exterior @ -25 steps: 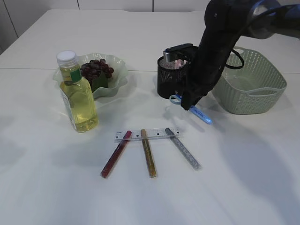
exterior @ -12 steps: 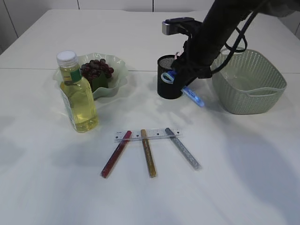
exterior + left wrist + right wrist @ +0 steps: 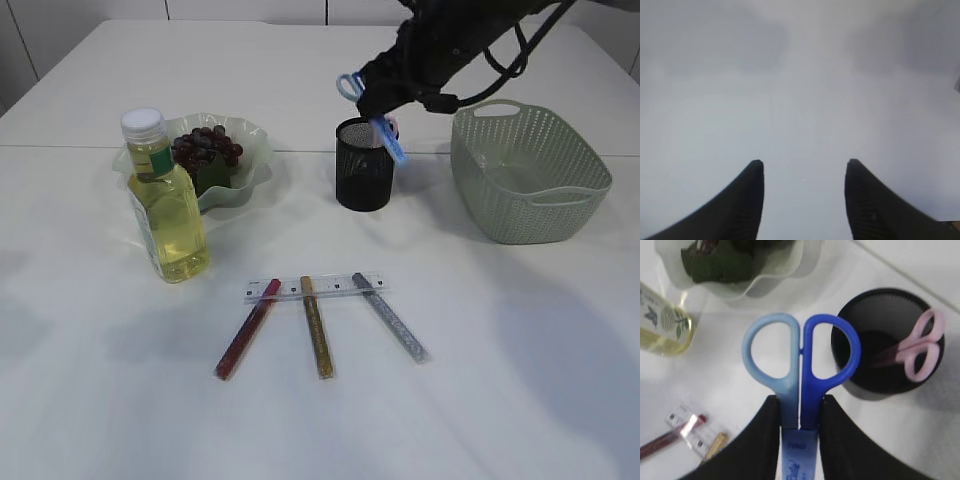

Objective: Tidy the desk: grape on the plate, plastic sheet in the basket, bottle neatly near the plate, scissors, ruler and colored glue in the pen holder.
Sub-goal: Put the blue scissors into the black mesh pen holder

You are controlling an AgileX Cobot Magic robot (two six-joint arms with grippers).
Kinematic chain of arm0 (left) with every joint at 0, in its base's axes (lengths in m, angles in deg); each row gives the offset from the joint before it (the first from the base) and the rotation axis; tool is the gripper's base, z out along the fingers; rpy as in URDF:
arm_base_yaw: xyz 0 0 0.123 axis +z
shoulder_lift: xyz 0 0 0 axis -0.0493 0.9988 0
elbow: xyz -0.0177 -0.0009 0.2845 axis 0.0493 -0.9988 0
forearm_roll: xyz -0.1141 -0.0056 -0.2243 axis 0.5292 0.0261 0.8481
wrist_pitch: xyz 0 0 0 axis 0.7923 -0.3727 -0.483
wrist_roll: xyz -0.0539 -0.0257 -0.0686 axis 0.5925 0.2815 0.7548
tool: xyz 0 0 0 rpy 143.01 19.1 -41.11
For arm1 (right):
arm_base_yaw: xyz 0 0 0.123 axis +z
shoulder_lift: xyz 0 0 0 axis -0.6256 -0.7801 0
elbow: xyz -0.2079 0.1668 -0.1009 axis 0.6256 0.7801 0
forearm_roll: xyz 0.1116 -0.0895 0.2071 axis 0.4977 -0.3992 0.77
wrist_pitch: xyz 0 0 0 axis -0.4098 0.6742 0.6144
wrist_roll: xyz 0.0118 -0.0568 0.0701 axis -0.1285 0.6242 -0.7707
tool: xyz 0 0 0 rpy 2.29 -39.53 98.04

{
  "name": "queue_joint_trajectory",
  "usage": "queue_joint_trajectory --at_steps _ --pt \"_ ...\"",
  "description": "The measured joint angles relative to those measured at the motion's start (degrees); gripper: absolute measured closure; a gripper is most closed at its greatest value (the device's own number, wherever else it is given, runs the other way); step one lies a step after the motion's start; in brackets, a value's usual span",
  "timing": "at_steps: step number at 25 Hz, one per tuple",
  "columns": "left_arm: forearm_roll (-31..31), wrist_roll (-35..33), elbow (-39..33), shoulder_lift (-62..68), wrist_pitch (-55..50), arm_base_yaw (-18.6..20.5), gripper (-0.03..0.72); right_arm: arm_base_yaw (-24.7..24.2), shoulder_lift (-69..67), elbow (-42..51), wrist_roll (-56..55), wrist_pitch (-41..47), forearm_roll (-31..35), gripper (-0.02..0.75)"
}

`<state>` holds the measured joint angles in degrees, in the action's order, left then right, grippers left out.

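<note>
the right gripper (image 3: 799,415) clamps the blue scissors (image 3: 801,362) just below the handles, held in the air above the black pen holder (image 3: 363,178), blades slanting down toward its rim. the left gripper (image 3: 804,172) hangs empty, jaws apart, over bare table.

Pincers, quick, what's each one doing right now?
Left pincer: open, nothing between its jaws.
Right pincer: shut on the blue scissors, held above the pen holder.
</note>
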<state>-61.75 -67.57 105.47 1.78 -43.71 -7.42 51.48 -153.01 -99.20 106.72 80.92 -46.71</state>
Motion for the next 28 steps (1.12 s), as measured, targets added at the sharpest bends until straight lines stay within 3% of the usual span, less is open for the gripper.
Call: queue_joint_trajectory --at_steps 7,13,28 --pt "0.0 0.0 0.0 0.0 -2.5 0.0 0.309 0.0 0.0 0.0 0.1 -17.0 4.5 0.535" --pt "0.0 0.0 0.0 0.0 -3.1 0.0 0.311 0.0 -1.2 0.0 0.6 -26.5 7.4 0.535" --pt "0.0 0.0 0.0 0.0 -3.4 0.0 0.319 0.0 -8.1 0.0 16.9 -31.5 22.6 0.535"
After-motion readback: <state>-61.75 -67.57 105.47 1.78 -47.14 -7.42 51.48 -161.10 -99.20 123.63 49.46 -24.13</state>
